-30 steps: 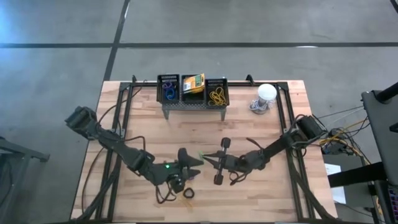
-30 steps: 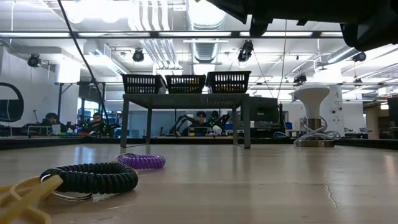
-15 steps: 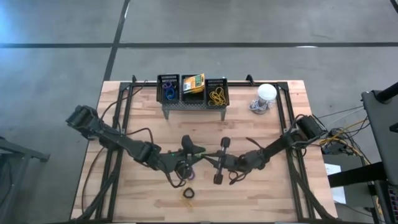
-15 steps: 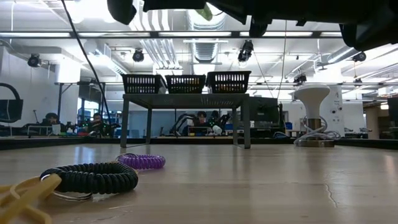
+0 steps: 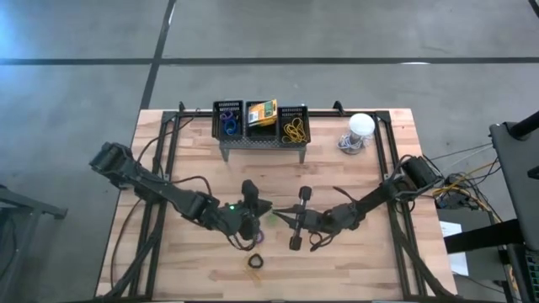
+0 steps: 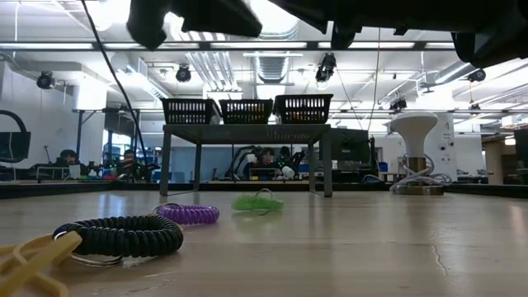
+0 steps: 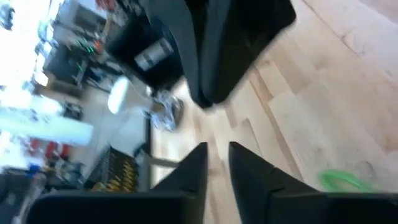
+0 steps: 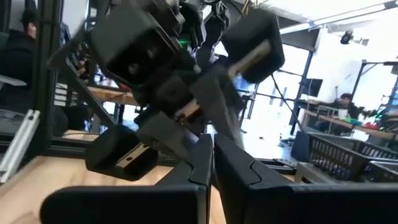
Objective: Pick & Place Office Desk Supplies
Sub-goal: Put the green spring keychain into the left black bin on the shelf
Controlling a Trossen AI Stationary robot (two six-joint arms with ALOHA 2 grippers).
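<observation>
A green loop lies flat on the wood table, just beside my left gripper, whose fingers stand a narrow gap apart with nothing between them. That gripper hovers above mid-table. My right gripper faces it from the right, shut and holding nothing. Nearer the front edge lie a purple loop, a black loop and a yellow band. Three black mesh baskets stand on the grey stand at the far side; the middle one holds crayon boxes.
A white dome-shaped object stands at the far right. Black frame rails run along both table sides. In the low view, people sit at desks in the room beyond the table.
My left gripper has gone a little toward the far edge and has come into the top of the low view. The green loop, half a second ago up at that gripper, now lies on the table behind the purple loop.
</observation>
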